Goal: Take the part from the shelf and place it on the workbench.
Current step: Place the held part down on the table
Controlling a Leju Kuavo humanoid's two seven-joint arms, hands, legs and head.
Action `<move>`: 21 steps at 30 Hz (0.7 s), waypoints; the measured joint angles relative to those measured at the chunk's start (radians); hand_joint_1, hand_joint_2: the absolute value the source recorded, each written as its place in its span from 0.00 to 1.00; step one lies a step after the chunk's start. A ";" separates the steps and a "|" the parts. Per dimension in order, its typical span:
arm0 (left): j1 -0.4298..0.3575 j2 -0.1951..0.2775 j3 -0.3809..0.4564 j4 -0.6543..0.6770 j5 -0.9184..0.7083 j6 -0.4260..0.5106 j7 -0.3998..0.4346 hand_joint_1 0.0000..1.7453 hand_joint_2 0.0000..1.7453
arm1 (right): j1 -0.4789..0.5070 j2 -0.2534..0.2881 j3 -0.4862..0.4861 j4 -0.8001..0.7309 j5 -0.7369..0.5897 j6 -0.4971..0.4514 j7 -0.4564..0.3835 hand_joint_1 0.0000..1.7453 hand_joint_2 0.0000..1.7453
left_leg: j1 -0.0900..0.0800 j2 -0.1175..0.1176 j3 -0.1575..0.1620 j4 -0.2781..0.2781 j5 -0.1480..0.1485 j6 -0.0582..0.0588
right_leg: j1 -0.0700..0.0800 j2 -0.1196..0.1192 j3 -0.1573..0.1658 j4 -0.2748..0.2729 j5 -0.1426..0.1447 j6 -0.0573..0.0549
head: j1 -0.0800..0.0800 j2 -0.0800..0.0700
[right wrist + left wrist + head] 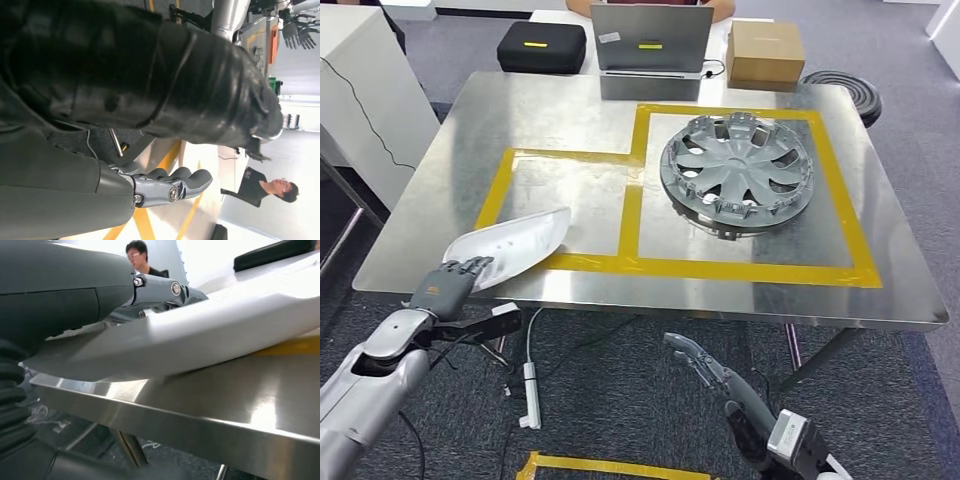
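I have the left hand (450,283) at the near left edge of the table (546,110), fingers lying over the top of the white part (512,238); I think the thumb is under it, though the wrist view is too crowded to be sure. The part lies flat and long, running away from the hand to the right, its far tip reaching toward the yellow tape (626,225) that frames the smaller marked rectangle. Its near end overhangs the table edge slightly. Beyond and to the right of the hand, the grey wheel cover (736,170) sits inside the larger taped rectangle, well apart from the part. My right hand (705,365) hangs below the table's front edge, fingers extended and together, holding nothing, over open carpet.
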 joint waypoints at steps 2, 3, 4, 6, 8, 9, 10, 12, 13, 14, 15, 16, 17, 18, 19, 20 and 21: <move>0.003 0.002 -0.003 0.000 -0.011 0.015 -0.002 0.00 0.00 | 0.000 0.000 0.001 0.000 0.000 0.001 0.000 0.00 0.00 | 0.000 0.000 0.000 0.000 0.000 0.000 | 0.000 0.000 0.000 0.000 0.000 0.000 | 0.000 0.000; 0.005 0.003 -0.004 0.000 -0.017 0.026 -0.002 0.00 0.00 | 0.000 0.000 0.001 0.000 0.000 0.001 -0.001 0.00 0.00 | 0.000 0.000 0.000 0.000 0.000 0.000 | 0.000 0.000 0.000 0.000 0.000 0.000 | 0.000 0.000; 0.008 0.004 -0.003 0.000 -0.023 0.042 -0.001 0.00 0.00 | 0.000 0.000 0.002 0.000 0.000 0.001 -0.001 0.00 0.00 | 0.000 0.000 0.000 0.000 0.000 0.000 | 0.000 0.000 0.000 0.000 0.000 0.000 | 0.000 0.000; 0.015 0.004 0.000 -0.001 -0.037 0.081 0.005 0.00 0.00 | 0.000 -0.001 0.002 0.000 0.000 0.000 -0.002 0.00 0.00 | 0.000 0.000 0.000 0.000 0.000 0.000 | 0.000 0.000 0.000 0.000 0.000 0.000 | 0.000 0.000; 0.024 0.004 0.007 -0.005 -0.062 0.123 0.021 0.00 0.00 | 0.000 -0.001 0.002 0.000 0.000 -0.001 -0.003 0.00 0.00 | 0.000 0.000 0.000 0.000 0.000 0.000 | 0.000 0.000 0.000 0.000 0.000 0.000 | 0.000 0.000; 0.030 0.004 0.012 -0.009 -0.080 0.146 0.031 0.00 0.00 | 0.000 -0.001 0.002 0.000 0.000 -0.002 -0.004 0.00 0.00 | 0.000 0.000 0.000 0.000 0.000 0.000 | 0.000 0.000 0.000 0.000 0.000 0.000 | 0.000 0.000; 0.036 0.003 0.018 -0.015 -0.101 0.171 0.042 0.00 0.00 | 0.000 -0.001 0.002 0.000 -0.001 -0.002 -0.004 0.00 0.00 | 0.000 0.000 0.000 0.000 0.000 0.000 | 0.000 0.000 0.000 0.000 0.000 0.000 | 0.000 0.000; 0.048 0.002 0.032 -0.030 -0.139 0.222 0.061 0.00 0.00 | 0.000 -0.001 0.003 0.000 -0.002 -0.004 -0.006 0.00 0.00 | 0.000 0.000 0.000 0.000 0.000 0.000 | 0.000 0.000 0.000 0.000 0.000 0.000 | 0.000 0.000; 0.054 0.002 0.041 -0.038 -0.153 0.243 0.067 0.00 0.00 | 0.000 -0.001 0.004 0.000 -0.003 -0.005 -0.006 0.00 0.00 | 0.000 0.000 0.000 0.000 0.000 0.000 | 0.000 0.000 0.000 0.000 0.000 0.000 | 0.000 0.000; 0.059 0.001 0.050 -0.048 -0.165 0.260 0.072 0.00 0.00 | 0.000 -0.001 0.005 0.000 -0.003 -0.006 -0.007 0.00 0.00 | 0.000 0.000 0.000 0.000 0.000 0.000 | 0.000 0.000 0.000 0.000 0.000 0.000 | 0.000 0.000; 0.063 0.001 0.059 -0.057 -0.175 0.275 0.076 0.00 0.00 | 0.000 -0.001 0.006 0.000 -0.004 -0.008 -0.008 0.00 0.00 | 0.000 0.000 0.000 0.000 0.000 0.000 | 0.000 0.000 0.000 0.000 0.000 0.000 | 0.000 0.000; 0.068 0.001 0.068 -0.068 -0.185 0.287 0.078 0.00 0.00 | 0.000 -0.001 0.007 0.000 -0.005 -0.009 -0.009 0.00 0.00 | 0.000 0.000 0.000 0.000 0.000 0.000 | 0.000 0.000 0.000 0.000 0.000 0.000 | 0.000 0.000; 0.072 0.000 0.077 -0.078 -0.192 0.297 0.079 0.00 0.00 | 0.000 -0.002 0.008 0.000 -0.006 -0.011 -0.010 0.00 0.00 | 0.000 0.000 0.000 0.000 0.000 0.000 | 0.000 0.000 0.000 0.000 0.000 0.000 | 0.000 0.000; 0.075 0.000 0.085 -0.089 -0.199 0.304 0.080 0.00 0.00 | 0.000 -0.002 0.010 0.000 -0.006 -0.012 -0.011 0.00 0.00 | 0.000 0.000 0.000 0.000 0.000 0.000 | 0.000 0.000 0.000 0.000 0.000 0.000 | 0.000 0.000; 0.079 -0.001 0.094 -0.098 -0.203 0.309 0.081 0.00 0.00 | 0.000 -0.003 0.012 0.000 -0.006 -0.013 -0.012 0.00 0.00 | 0.000 0.000 0.000 0.000 0.000 0.000 | 0.000 0.000 0.000 0.000 0.000 0.000 | 0.000 0.000; 0.082 -0.001 0.101 -0.106 -0.207 0.312 0.081 0.00 0.00 | 0.000 -0.004 0.013 0.000 -0.006 -0.014 -0.012 0.00 0.00 | 0.000 0.000 0.000 0.000 0.000 0.000 | 0.000 0.000 0.000 0.000 0.000 0.000 | 0.000 0.000; 0.084 -0.002 0.107 -0.114 -0.213 0.316 0.082 0.00 0.00 | 0.000 -0.004 0.014 0.000 -0.007 -0.015 -0.012 0.00 0.00 | 0.000 0.000 0.000 0.000 0.000 0.000 | 0.000 0.000 0.000 0.000 0.000 0.000 | 0.000 0.000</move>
